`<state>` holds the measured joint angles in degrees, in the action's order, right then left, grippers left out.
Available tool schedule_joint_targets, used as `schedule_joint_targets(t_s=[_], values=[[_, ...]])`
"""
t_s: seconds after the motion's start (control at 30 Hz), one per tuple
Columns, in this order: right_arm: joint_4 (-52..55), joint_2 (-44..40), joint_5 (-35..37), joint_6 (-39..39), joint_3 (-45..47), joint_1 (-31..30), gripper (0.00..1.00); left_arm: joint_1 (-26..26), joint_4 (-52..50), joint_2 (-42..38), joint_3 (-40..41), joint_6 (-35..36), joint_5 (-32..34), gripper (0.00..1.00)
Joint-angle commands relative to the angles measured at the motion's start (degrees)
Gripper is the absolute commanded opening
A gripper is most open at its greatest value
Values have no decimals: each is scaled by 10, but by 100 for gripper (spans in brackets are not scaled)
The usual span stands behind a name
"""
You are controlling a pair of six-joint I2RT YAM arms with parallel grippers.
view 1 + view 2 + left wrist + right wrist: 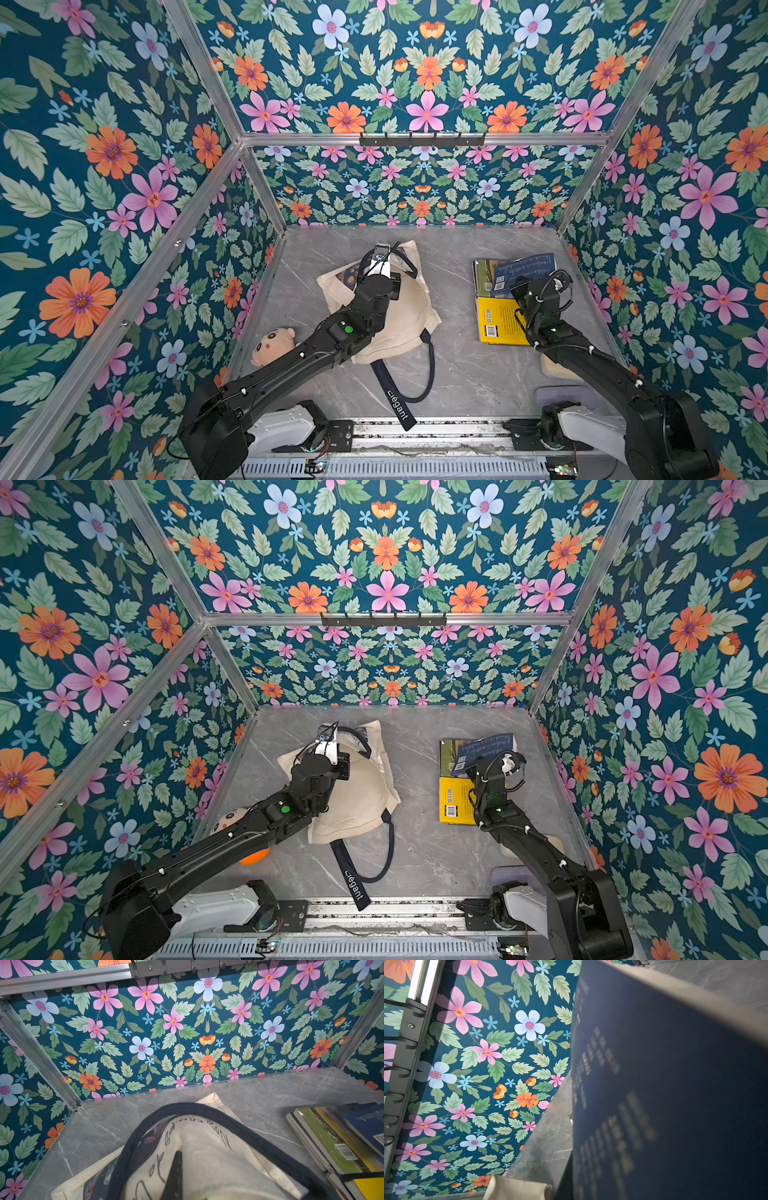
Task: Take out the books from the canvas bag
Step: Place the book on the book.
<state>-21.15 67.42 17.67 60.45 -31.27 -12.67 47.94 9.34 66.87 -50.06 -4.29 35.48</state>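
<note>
On the right side of the grey table, the right gripper pinches a tilted dark blue book over the other books; mid-table, the left gripper pinches the canvas bag

Both arms stretch forward, wrists pitched down, left gripper pinched closed, right gripper closed too.

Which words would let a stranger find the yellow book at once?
On the grey marble table, look right of the cream canvas bag. The yellow book lies nearest the front edge; its bright cover differs from the landscape book and dark blue book beyond it.
</note>
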Motion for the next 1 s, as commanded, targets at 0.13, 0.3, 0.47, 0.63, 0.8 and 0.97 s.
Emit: schedule_joint_targets(t_s=[0.13,0.3,0.47,0.63,0.8,0.97], values=[[-92,87,-13,35,-19,12,0,0,28,-8,1,-6,-7,0],[-129,153,-28,63,-27,18,0,0,28,-12,0,-7,-7,0],[-145,188,-41,86,-27,20,0,0,28,-16,1,-7,-11,0],[-130,207,-65,118,-24,27,0,0,27,-17,0,-6,-13,0],[-123,209,-118,128,-22,44,7,0,26,-16,0,-5,-13,0],[-78,186,-146,123,-21,59,16,0,26,-15,0,-4,-14,0]])
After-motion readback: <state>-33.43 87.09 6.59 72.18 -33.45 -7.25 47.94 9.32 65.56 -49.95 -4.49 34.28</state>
